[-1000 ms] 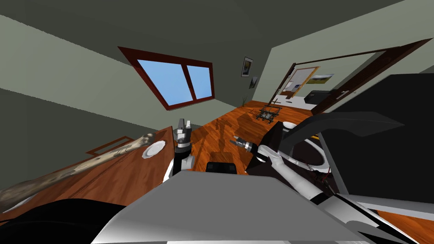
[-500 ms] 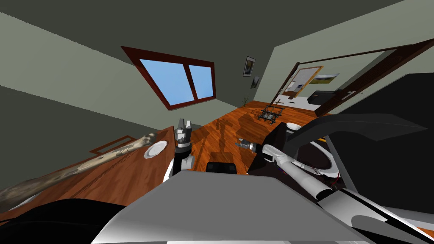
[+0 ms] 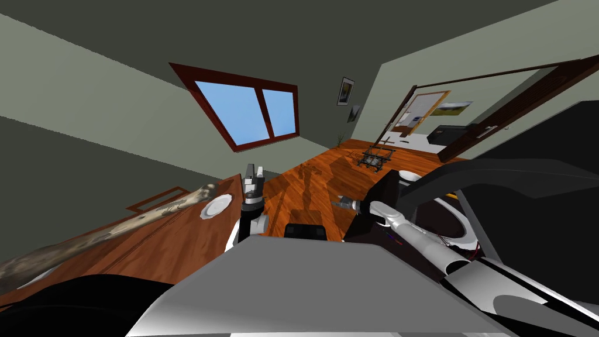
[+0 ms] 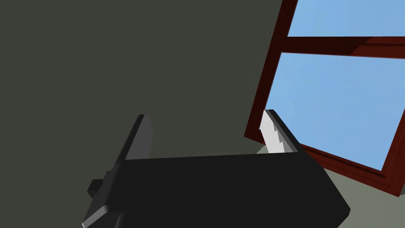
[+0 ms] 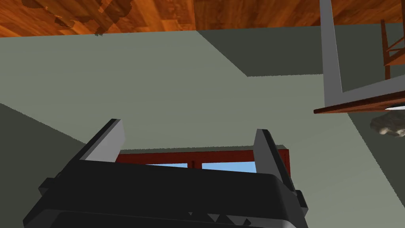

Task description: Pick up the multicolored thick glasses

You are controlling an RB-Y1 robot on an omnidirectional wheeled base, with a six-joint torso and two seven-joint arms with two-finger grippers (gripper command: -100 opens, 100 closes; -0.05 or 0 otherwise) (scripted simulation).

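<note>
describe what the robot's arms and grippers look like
The left gripper and right gripper are each a dark box carrying two thin, light grey, blade-like fingers, with smooth inner faces. The right forearm is a smooth, light grey tube ending in a rounded white joint. The left wrist shows dark and silver rings.

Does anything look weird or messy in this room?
One thing does: a long, pale, mottled bone-shaped object lies across the brown wooden table, with its knobbly end beside the round white plate. It looks odd next to tableware. Nothing looks spilled or broken.
</note>
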